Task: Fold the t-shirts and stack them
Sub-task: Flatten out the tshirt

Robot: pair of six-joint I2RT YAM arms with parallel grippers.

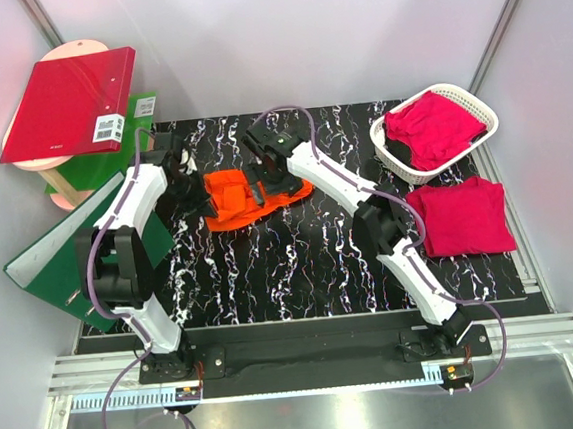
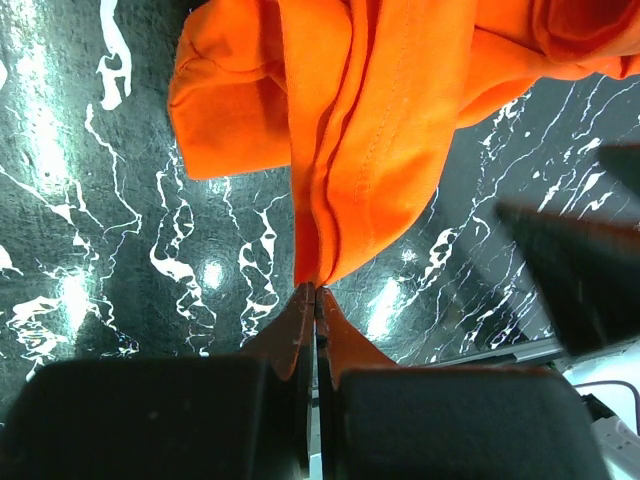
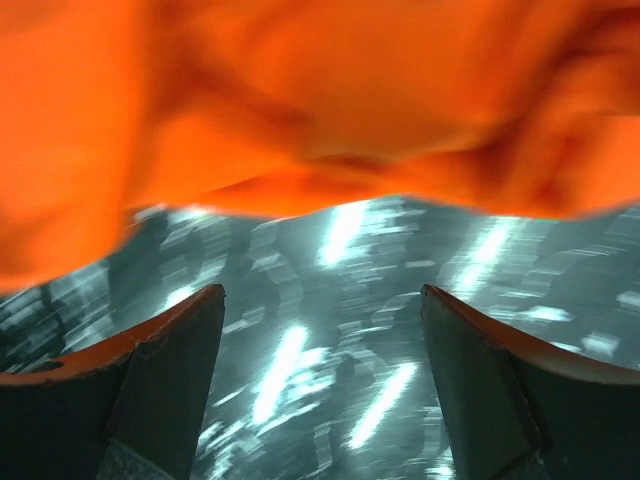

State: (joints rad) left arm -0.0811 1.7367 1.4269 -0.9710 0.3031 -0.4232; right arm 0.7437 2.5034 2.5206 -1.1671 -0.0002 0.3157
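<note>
- Orange cloth first: the orange t-shirt point(image 1: 235, 201) lies bunched and creased on the black marbled surface point(image 1: 301, 263), toward the middle of its far edge, not yet folded.
- The left jaws are fully closed, pinching a doubled edge of this shirt, which rises in folds from the pinch.
- The right jaws stand wide apart at the shirt's right side, low over the surface, with nothing between them.
- At the far right corner, the white basket point(image 1: 456, 90) holds crumpled magenta cloth point(image 1: 431, 126); one shirt or several, I cannot tell.
- By the right edge, a magenta t-shirt point(image 1: 459, 217) lies folded flat, seemingly the stack's start. One looks done; the rest remain.
</note>
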